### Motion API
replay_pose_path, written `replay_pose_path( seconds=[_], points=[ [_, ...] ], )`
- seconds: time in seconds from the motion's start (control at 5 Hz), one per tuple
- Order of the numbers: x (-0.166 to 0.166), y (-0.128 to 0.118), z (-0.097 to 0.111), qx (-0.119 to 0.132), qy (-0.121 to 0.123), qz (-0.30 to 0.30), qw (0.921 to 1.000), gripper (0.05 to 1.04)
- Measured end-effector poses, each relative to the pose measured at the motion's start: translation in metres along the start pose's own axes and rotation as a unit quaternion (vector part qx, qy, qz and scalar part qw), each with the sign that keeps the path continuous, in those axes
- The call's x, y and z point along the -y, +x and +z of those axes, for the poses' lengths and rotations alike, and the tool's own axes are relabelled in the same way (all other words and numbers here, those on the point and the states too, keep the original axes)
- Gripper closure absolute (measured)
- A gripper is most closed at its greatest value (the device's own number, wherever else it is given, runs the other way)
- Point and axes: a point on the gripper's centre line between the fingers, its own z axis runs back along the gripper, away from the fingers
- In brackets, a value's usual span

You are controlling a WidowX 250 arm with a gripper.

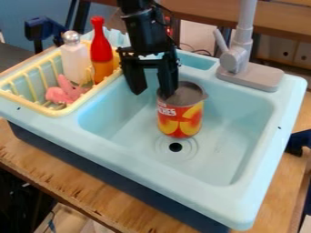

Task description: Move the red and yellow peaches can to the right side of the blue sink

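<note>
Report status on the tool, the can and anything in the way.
Tool open, one finger at the rim of the can. Can upright in sink, by the drain. Faucet nearby, touching neither.

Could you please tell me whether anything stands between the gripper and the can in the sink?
Nothing visible stands between the gripper and the can: one fingertip already overlaps the can's rim in this view, touching or not. The yellow rack is off to the side.

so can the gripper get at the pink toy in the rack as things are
Probably yes: the gripper is open and nothing covers the pink toy from above, though the rack rim, white bottle and red bottle may crowd it.
</note>
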Motion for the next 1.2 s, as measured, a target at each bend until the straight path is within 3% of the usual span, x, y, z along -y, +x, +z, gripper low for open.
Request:
replay_pose_path(
  seconds=[0.2,0.4,0.8,1.0,1.2],
  points=[
    [0.000,0.001,-0.002,0.005,0.001,0.000,1.0000,0.075],
    [0.013,-0.003,-0.008,0.030,-0.037,-0.002,0.9988,0.075],
    [0.055,-0.011,-0.025,0.043,-0.120,-0.035,0.9912,0.077],
    [0.082,-0.010,-0.036,0.019,-0.145,-0.070,0.9868,0.079],
    [0.094,-0.009,-0.039,0.014,-0.148,-0.084,0.9853,0.079]
  ],
)
